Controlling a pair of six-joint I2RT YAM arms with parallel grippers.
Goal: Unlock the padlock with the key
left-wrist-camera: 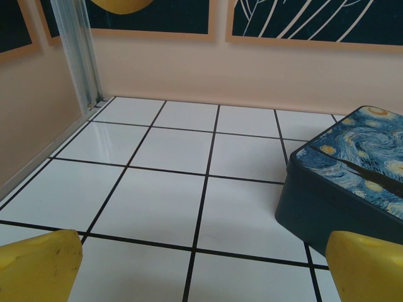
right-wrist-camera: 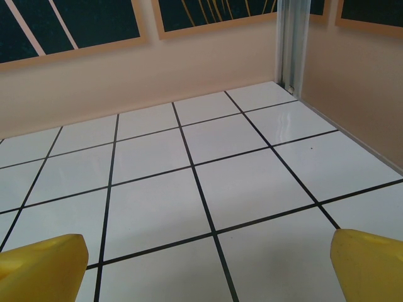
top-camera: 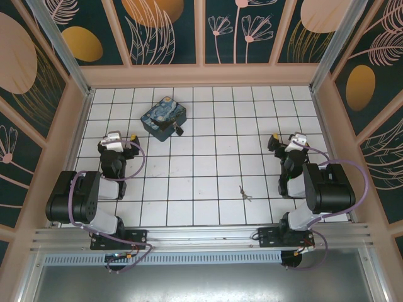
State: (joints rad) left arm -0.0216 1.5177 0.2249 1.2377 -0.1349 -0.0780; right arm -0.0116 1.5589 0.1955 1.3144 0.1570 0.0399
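Left gripper (top-camera: 118,139) and right gripper (top-camera: 291,139) are held wide, empty. The thin key (top-camera: 244,193), well apart from the tin (top-camera: 161,116), may be fumbled; the padlock (top-camera: 179,130), seemingly touching the tin, may be nudged.

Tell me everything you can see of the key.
The key is a small, thin, dull-silver metal piece with what looks like a little ring at one end. It lies flat on the white tiled floor, toward the near edge, between the arms and nearer the right arm. Only the floor touches it.

Robot lab enclosure, tiled floor (top-camera: 201,163), floral panels (top-camera: 167,31)
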